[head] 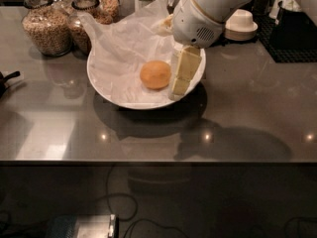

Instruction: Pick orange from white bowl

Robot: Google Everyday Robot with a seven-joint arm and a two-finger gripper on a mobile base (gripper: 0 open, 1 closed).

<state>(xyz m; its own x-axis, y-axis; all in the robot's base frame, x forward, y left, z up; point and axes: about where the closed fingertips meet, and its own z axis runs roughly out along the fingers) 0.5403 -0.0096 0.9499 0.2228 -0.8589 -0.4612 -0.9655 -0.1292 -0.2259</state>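
Observation:
The orange [155, 74] lies in the middle of the white bowl [106, 90], on crinkled white paper [121, 43]. The bowl stands on the grey counter. My gripper [181, 81] hangs from the white arm [208, 11] that comes in from the upper right. One of its pale yellow fingers [187, 66] points down above the bowl's right side, just right of the orange; the other is farther back, behind the orange. The gripper holds nothing.
Glass jars of grain [47, 26] stand at the back left behind the bowl. A stack of small upturned white bowls [241, 24] and a black rack [294, 33] stand at the back right. A dark handle [7, 81] juts in at the left edge. The counter's front edge runs across below.

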